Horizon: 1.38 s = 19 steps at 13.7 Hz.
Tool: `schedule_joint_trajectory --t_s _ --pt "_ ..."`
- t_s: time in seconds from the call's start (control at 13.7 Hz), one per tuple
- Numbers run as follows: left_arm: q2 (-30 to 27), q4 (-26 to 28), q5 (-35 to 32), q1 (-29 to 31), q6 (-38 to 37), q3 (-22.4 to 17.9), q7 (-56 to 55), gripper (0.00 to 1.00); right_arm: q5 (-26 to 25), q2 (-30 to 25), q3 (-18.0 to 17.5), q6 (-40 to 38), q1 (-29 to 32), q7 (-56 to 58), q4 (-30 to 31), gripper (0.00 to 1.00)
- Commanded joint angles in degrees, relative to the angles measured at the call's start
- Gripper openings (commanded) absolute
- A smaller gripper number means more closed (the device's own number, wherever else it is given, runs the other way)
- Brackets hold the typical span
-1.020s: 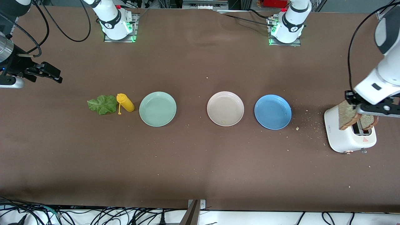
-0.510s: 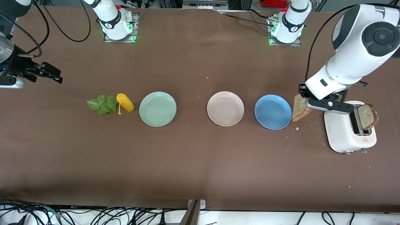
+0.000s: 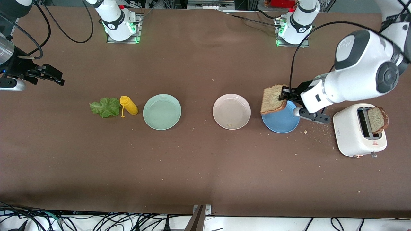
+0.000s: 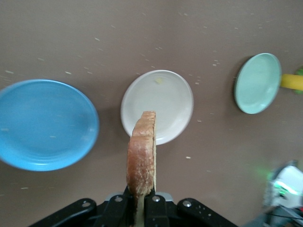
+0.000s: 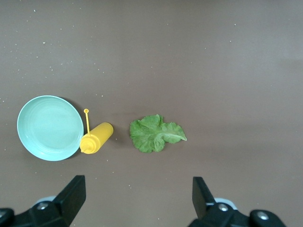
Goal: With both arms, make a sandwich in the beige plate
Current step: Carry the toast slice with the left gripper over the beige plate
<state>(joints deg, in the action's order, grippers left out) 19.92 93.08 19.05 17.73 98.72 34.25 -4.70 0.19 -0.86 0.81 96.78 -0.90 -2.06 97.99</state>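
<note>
My left gripper [image 3: 284, 95] is shut on a brown wholegrain bread slice [image 3: 273, 98], held on edge over the blue plate [image 3: 280, 123]. In the left wrist view the slice [image 4: 142, 151] stands up from the shut gripper [image 4: 141, 202], with the bare beige plate [image 4: 157, 101] past it. The beige plate [image 3: 231, 109] lies between the blue and the mint-green plate [image 3: 161, 111]. A second slice [image 3: 377, 119] sticks out of the white toaster [image 3: 359, 134]. A green lettuce leaf [image 3: 105, 107] lies toward the right arm's end. My right gripper [image 3: 48, 75] waits open above the table there, its fingers wide apart [image 5: 137, 189].
A yellow squeeze bottle [image 3: 129, 105] lies on its side between the lettuce [image 5: 155, 134] and the mint-green plate [image 5: 49, 127]. Crumbs are scattered on the brown table between the toaster and the blue plate [image 4: 45, 124].
My left arm has carried the bread slice away from the toaster, past the table beside it, to above the blue plate. The right arm has not moved.
</note>
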Motion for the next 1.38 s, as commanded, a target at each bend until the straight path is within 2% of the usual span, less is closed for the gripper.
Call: schedule_joint_trajectory --t_s 0.0,0.15,0.44,0.51,0.95,1.31 --pt "5.4 -1.7 7.7 -0.2 2.4 0.1 0.1 0.00 0.3 0.7 0.0 -0.6 0.2 0.7 -1.1 1.00" --pt "9.9 -1.7 13.4 -0.4 3.3 0.2 0.7 0.00 0.3 0.7 0.0 -0.5 0.2 0.7 -1.1 1.00" --pt "18.6 -1.7 16.9 -0.5 5.3 0.1 10.7 0.00 0.3 0.7 0.0 -0.6 0.2 0.5 -1.1 1.00" --pt "19.5 -1.7 18.6 -0.5 5.4 0.0 10.8 0.00 0.3 0.7 0.0 -0.6 0.2 0.5 -1.1 1.00" --pt "24.3 -0.4 18.6 -3.7 11.3 -0.2 16.7 0.00 0.2 1.2 -0.2 -0.9 -0.1 0.8 -1.1 1.00" --pt "25.2 3.3 18.1 -4.6 16.0 -0.6 20.4 0.00 0.2 1.7 -0.3 -1.0 -0.2 3.6 -1.1 1.00"
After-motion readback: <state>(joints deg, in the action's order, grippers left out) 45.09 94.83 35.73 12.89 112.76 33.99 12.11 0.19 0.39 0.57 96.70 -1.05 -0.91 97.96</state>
